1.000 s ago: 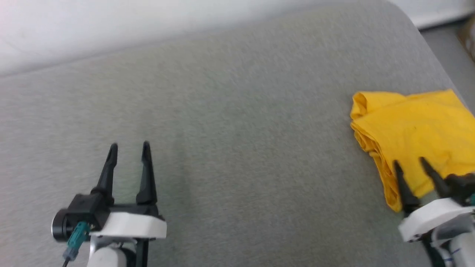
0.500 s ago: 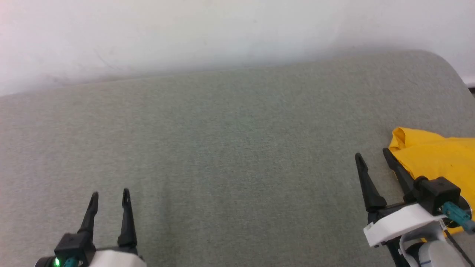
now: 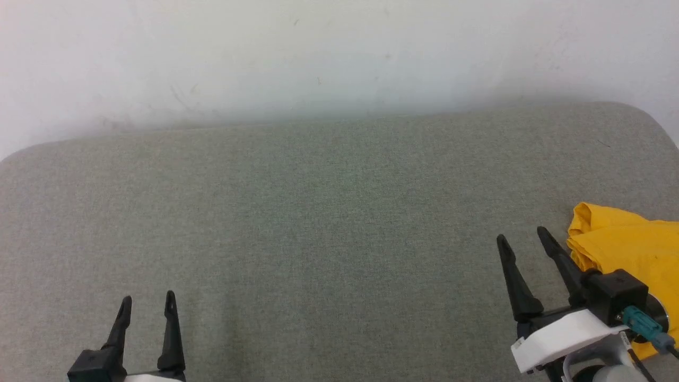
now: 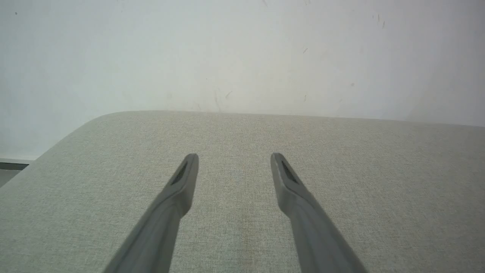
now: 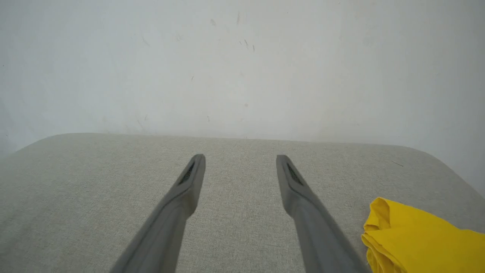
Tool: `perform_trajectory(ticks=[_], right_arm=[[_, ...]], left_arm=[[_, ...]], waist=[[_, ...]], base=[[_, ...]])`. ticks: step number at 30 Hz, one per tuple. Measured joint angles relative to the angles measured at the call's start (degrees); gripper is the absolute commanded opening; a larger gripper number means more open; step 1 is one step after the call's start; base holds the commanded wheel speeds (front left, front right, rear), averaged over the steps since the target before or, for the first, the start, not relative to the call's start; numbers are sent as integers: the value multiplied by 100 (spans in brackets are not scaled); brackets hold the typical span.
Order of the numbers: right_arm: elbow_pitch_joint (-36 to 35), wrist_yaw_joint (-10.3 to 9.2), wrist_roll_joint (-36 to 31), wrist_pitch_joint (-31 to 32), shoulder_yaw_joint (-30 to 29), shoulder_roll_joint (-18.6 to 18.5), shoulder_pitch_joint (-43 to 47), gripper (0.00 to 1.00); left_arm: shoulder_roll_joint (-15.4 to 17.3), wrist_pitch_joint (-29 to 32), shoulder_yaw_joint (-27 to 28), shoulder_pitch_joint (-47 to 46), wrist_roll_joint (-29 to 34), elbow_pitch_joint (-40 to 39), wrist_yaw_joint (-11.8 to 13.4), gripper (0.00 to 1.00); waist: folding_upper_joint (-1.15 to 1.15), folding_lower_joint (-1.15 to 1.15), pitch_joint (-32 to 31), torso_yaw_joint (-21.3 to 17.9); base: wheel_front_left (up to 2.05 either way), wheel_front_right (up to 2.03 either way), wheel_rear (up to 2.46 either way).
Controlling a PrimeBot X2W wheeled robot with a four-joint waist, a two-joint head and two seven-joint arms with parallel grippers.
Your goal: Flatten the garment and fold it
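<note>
The garment point(image 3: 631, 244) is a plain yellow folded bundle lying at the right edge of the grey cushioned surface point(image 3: 329, 212); it also lies at the lower right of the right wrist view point(image 5: 416, 239). My right gripper point(image 3: 521, 237) stands open just left of the garment, apart from it, with nothing between its fingers point(image 5: 189, 182). At the lower left my left gripper point(image 3: 148, 301) is open and empty over bare cushion, its fingers point(image 4: 185, 178) pointing toward the wall.
A white wall point(image 3: 318, 58) rises directly behind the cushion's far edge. The cushion's rounded corners show at the far right point(image 3: 652, 119) and far left point(image 4: 87, 125). A strip of floor point(image 4: 9, 167) shows past the left corner.
The head camera has tilted up, so the wall shows more and the garment sits lower right. My right gripper has come off the garment and now stands to its left.
</note>
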Motion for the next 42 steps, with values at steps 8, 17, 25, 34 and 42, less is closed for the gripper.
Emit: perform_trajectory(ticks=[8, 17, 25, 34, 42], right_arm=[[4, 0, 2, 5, 16, 15, 30, 0], [11, 0, -47, 44, -7, 20, 29, 0], [22, 0, -100, 53, -27, 36, 29, 0], [32, 0, -163, 100, -52, 58, 27, 0], [45, 0, -253, 138, -80, 73, 25, 0]], left_arm=[[-3, 7, -9, 0, -18, 26, -14, 0], [-24, 111, -40, -4, 9, 20, -14, 0], [-44, 203, -75, -48, 53, -2, -14, 0], [-74, 311, -108, -117, 105, -24, -13, 0], [-116, 404, -135, -142, 208, -47, -13, 0]], waist=[[0, 1, -10, 10], [0, 1, -28, 12], [0, 1, -44, 14], [0, 0, -62, 17], [0, 0, -78, 19]], base=[[0, 0, 0], [0, 0, 0], [0, 0, 0], [0, 0, 0], [0, 0, 0]])
